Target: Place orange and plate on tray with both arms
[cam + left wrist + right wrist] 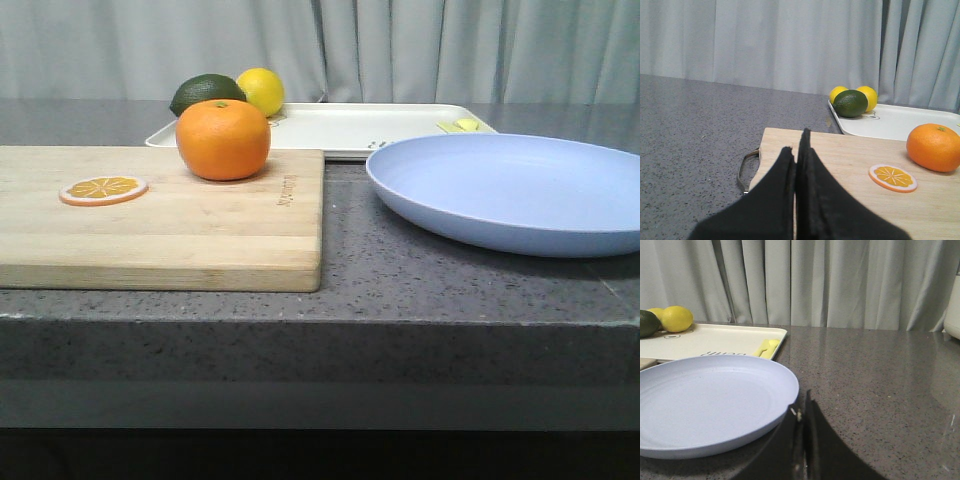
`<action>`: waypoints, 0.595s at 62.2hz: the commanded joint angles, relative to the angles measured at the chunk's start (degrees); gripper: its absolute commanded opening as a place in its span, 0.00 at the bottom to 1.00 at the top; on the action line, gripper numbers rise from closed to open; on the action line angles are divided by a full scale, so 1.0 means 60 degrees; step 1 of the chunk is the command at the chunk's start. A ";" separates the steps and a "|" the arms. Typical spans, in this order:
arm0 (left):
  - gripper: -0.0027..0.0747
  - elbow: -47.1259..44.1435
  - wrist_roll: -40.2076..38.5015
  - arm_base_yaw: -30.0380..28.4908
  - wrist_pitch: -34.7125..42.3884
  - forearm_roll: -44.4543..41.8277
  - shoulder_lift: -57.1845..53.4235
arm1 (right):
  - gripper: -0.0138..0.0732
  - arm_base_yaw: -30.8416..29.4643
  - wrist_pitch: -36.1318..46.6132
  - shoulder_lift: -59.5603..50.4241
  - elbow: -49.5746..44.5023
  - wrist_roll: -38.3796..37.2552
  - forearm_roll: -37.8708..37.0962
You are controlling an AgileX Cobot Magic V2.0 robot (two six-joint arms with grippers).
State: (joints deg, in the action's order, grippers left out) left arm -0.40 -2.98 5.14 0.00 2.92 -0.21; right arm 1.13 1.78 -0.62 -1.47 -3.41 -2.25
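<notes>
The orange (223,138) sits on the far right part of a wooden cutting board (160,215); it also shows in the left wrist view (934,146). The lavender-blue plate (515,190) lies on the counter right of the board, also in the right wrist view (705,405). The cream tray (350,128) lies behind both, also in the wrist views (900,122) (710,340). My left gripper (799,145) is shut and empty over the board's near left end. My right gripper (803,402) is shut and empty beside the plate's rim. Neither gripper shows in the front view.
An orange slice (103,189) lies on the board's left part (892,178). A dark green fruit (207,93) and a yellow lemon (261,90) sit at the tray's far left. A small yellow item (465,125) lies on the tray's right. A metal handle (746,172) hangs off the board's end.
</notes>
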 commanded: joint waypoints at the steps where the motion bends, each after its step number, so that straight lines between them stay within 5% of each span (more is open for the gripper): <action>1: 0.01 -0.0259 -0.0097 -0.0021 0.0740 0.0050 -0.0183 | 0.08 -0.0065 0.0805 -0.0169 0.0225 -0.0001 0.0046; 37: 0.01 -0.0259 -0.0097 -0.0021 0.0740 0.0050 -0.0183 | 0.08 -0.0065 0.0756 -0.0169 0.0225 -0.0001 0.0045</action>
State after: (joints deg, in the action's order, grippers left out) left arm -0.40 -2.98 5.14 0.00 2.92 -0.21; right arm 1.13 1.78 -0.62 -1.47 -3.41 -2.25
